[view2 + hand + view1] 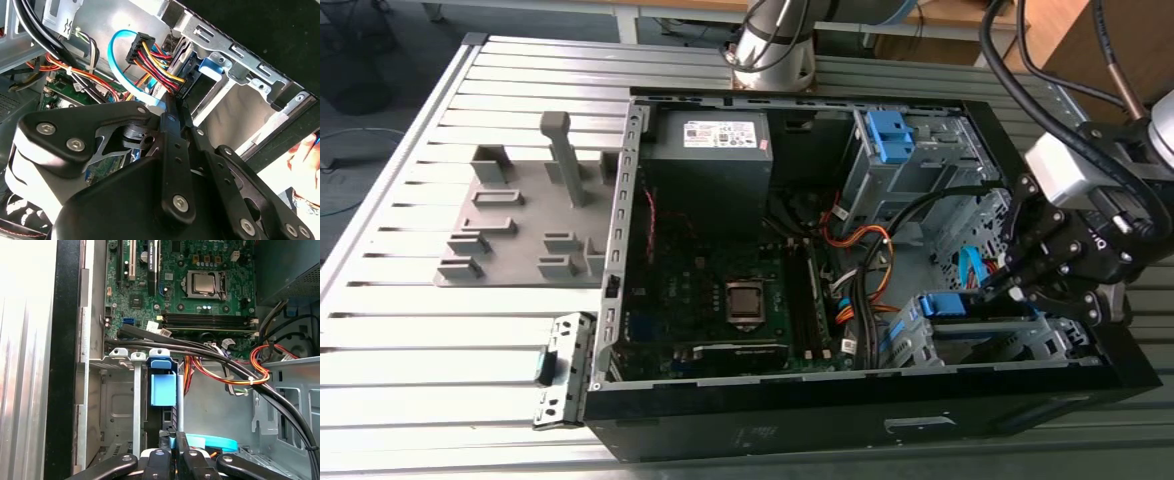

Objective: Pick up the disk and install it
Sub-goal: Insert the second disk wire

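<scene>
Now disk sits in drive cage; gripper fingers together.

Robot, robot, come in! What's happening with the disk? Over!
Gripper at the drive cage, jaws shut. Disk sits in the cage slot. Black cables run past the cage.

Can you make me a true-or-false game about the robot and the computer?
1. The computer case lies open. True.
2. The hand is far outside the case. False: it is inside the case, next to the metal cage.
3. The disk, with its blue frame, sits in that cage. True.
4. All the cables are green. False: they are orange, red, yellow, black and blue.
</scene>
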`<state>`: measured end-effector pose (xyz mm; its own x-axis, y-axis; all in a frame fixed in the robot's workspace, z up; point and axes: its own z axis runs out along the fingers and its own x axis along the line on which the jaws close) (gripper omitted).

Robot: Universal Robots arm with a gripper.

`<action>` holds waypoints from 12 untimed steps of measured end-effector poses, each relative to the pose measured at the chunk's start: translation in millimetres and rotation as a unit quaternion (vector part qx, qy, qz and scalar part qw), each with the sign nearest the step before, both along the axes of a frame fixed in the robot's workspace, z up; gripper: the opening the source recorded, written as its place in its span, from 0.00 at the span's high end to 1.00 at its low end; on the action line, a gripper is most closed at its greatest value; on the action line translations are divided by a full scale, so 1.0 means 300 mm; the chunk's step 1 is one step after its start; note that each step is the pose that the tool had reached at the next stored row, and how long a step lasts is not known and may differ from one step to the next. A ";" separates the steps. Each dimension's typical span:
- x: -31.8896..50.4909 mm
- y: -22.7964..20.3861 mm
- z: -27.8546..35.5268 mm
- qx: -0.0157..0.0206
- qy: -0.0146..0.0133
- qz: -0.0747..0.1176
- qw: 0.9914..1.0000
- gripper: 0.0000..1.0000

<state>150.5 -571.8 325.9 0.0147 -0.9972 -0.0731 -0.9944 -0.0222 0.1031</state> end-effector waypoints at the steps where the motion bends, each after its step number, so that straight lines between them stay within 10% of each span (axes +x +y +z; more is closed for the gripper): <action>1: 0.000 0.000 -0.001 0.000 0.000 0.000 1.000 0.84; 12: 0.000 0.000 0.000 0.000 0.000 0.000 1.000 0.77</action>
